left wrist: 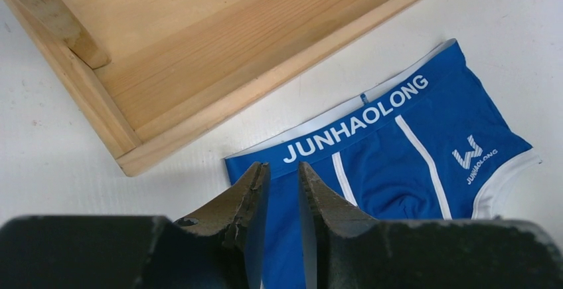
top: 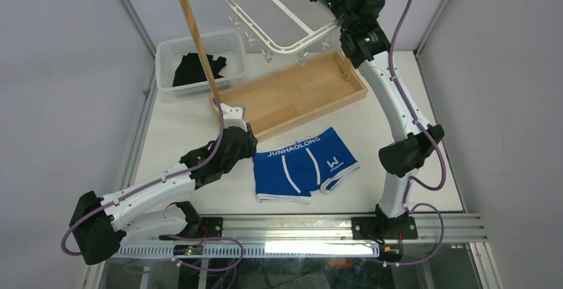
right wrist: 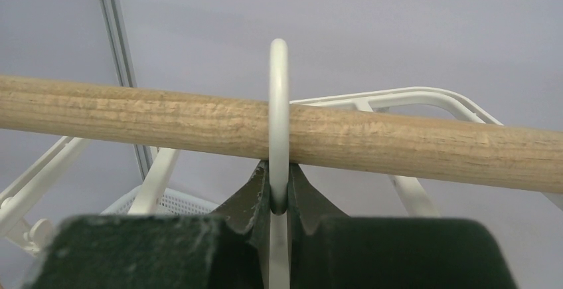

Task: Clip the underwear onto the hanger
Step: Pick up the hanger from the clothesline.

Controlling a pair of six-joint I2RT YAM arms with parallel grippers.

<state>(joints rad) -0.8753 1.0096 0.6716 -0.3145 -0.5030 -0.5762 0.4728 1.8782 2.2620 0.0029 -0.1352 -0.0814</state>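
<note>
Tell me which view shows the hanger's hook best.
Right wrist: the hook is close up, looped over the wooden rod and pinched by the right gripper. Top external shows the hanger, its hook hidden by the right arm. Left wrist shows neither.

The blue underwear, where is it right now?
In the top view, the blue underwear lies flat on the white table, in front of the wooden tray, beside the left end effector.

Robot lab test cell, not a lived-in room.
A white tabletop [top: 172, 136] is boxed in by plain grey panels [top: 60, 50] on aluminium posts [top: 133, 20]. A cabled left arm [top: 153, 192] and right arm [top: 395, 96] are bolted to a slotted metal rail [top: 299, 224] at its near edge. Among the household things are a hanger [right wrist: 279, 76], a wooden rack [top: 197, 36] and a basket [top: 164, 70].
</note>
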